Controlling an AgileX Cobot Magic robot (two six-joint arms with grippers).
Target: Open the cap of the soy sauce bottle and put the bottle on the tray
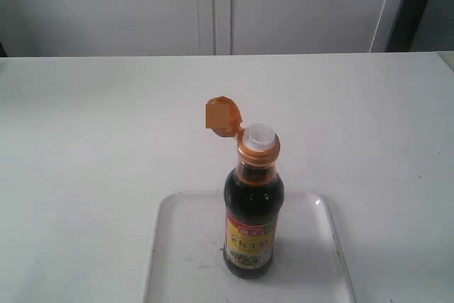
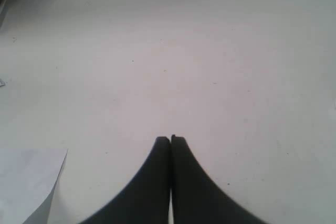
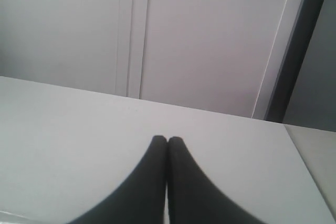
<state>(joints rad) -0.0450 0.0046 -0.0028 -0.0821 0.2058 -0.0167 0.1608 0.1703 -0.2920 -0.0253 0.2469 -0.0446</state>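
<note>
The soy sauce bottle (image 1: 252,207) stands upright on the clear tray (image 1: 174,246) near the table's front edge. Its golden-orange cap (image 1: 222,115) is flipped open and hangs back to the left on its hinge, baring the white spout (image 1: 259,135). Neither arm shows in the exterior view. In the left wrist view my left gripper (image 2: 170,139) is shut with nothing between its black fingers, over bare table. My right gripper (image 3: 167,140) is likewise shut and empty in the right wrist view, pointing across the table toward the back wall. The bottle is out of both wrist views, but the tray's edge shows at the bottom left of the right one.
The white table (image 1: 92,125) runs wide around the tray. Pale cabinet doors (image 1: 213,5) stand behind it, with a dark gap (image 1: 418,5) at the back right. A white sheet corner (image 2: 26,182) lies by the left gripper.
</note>
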